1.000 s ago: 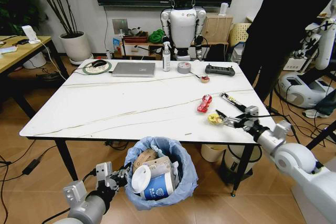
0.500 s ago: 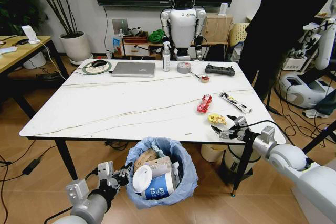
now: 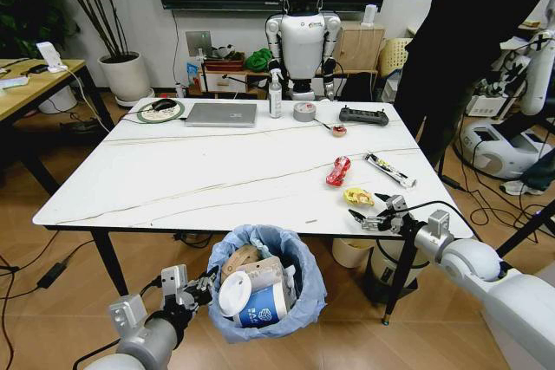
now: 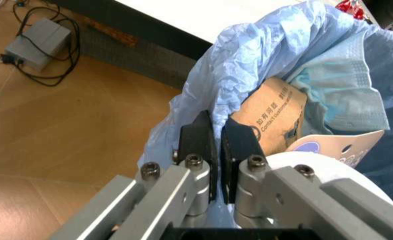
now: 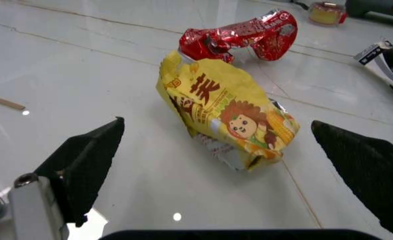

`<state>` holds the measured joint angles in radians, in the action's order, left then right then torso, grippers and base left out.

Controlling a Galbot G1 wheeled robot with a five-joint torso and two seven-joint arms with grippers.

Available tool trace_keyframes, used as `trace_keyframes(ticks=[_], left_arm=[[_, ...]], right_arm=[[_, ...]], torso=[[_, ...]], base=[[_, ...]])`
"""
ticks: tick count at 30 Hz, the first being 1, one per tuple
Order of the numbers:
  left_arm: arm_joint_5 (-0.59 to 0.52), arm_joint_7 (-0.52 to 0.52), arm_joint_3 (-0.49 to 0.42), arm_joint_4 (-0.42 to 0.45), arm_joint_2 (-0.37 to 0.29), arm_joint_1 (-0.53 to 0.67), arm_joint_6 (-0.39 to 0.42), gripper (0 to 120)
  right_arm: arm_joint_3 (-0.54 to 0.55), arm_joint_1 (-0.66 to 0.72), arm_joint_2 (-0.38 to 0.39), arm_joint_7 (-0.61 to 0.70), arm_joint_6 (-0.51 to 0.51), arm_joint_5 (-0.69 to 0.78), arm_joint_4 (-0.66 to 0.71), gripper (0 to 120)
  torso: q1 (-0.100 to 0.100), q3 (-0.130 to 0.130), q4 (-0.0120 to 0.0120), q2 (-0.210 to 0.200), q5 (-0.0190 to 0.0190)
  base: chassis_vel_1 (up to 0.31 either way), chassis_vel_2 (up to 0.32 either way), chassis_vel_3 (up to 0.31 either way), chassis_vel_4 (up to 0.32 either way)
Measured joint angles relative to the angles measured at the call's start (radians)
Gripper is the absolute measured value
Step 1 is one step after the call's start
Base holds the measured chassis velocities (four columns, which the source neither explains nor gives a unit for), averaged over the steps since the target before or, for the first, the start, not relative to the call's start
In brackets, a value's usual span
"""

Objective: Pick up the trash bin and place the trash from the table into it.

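Observation:
The trash bin (image 3: 286, 253), lined with a light-blue bag, stands on the floor at the table's front edge. It holds a brown cardboard piece (image 4: 273, 117), a white-and-blue cup (image 3: 260, 307) and a white lid (image 3: 232, 294). My left gripper (image 3: 196, 287) is shut on the bag's rim (image 4: 240, 75), its fingers (image 4: 200, 142) pinched together. On the table (image 3: 173, 188) lie a yellow snack wrapper (image 3: 357, 197), a red wrapper (image 3: 338, 171) and a black-and-white wrapper (image 3: 388, 169). My right gripper (image 3: 368, 207) is open just in front of the yellow wrapper (image 5: 226, 117), with the red wrapper (image 5: 240, 35) beyond it.
Along the table's far side are a silver laptop (image 3: 221, 114), a spray bottle (image 3: 275, 93), a grey tape roll (image 3: 303, 111) and a black remote (image 3: 362, 115). A white humanoid robot (image 3: 302, 41) stands behind. A person in black (image 3: 468, 41) stands at the right. A wooden desk (image 3: 35, 75) is at the left.
My right gripper has come down to the yellow wrapper near the table's front edge, then held still. The wrapper stays on the table. The left gripper keeps its hold on the bag.

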<state>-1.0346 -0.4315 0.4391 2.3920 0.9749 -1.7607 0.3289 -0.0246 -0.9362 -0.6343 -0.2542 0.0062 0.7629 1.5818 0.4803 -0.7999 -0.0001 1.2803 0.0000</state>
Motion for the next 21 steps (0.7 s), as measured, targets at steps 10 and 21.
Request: trace_keyframes(ticks=[10,21], left_arm=[[0.0,0.002,-0.006,-0.008,0.0,0.011,0.0,0],[-0.003,0.003,-0.009,-0.014,-0.002,0.018,-0.001,0]], right_arm=[[0.005,0.016,-0.017,-0.003,0.003,-0.002,-0.047,98],[0.005,0.024,-0.03,-0.004,0.003,0.008,-0.064,61]], torso=[[0.0,0.0,0.0,0.0,0.0001],[0.0,0.0,0.0,0.0,-0.0001]], base=[[0.0,0.0,0.0,0.0],[0.0,0.0,0.0,0.0]])
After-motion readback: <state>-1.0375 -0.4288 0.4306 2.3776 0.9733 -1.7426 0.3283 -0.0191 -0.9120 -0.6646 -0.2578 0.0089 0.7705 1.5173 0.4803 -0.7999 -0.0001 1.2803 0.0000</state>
